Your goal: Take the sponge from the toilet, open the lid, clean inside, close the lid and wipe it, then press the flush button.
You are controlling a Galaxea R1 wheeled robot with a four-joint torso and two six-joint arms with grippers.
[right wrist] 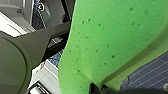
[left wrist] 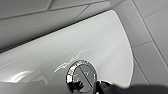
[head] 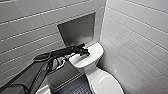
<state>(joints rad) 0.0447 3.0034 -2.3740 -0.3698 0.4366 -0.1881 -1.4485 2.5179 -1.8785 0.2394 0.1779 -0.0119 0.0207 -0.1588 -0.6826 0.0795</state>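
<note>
Head view: one dark jointed arm (head: 37,67) comes in from 8 o'clock. It ends in the left gripper (head: 84,51), which sits over the flat top of the tank (head: 95,51). That gripper is together. The one toilet (head: 96,75) is glossy white ceramic, with a rounded boxy tank at centre and the bowl running toward 5 o'clock. Its smooth oval lid (head: 106,83) lies shut. At 12 o'clock from the tank, one dull grey rectangular panel (head: 77,31) is set into the wall (head: 137,32), which is laid with long pale tiles in straight rows. At 6 o'clock is a dark floor (head: 75,87) of small tiles.

Left wrist view: the tank top is a broad, shiny white curve. One round chrome button (left wrist: 81,76), split by a line across its face, is set into it. A dark tip of the gripper lies just beside the button; whether it touches is unclear.

Right wrist view: one bright green sponge (right wrist: 112,37) shows close up, porous and speckled with small pits, its edge rounded. It is bent where the right gripper (right wrist: 98,88) is clamped on it, above the dark gridded floor.
</note>
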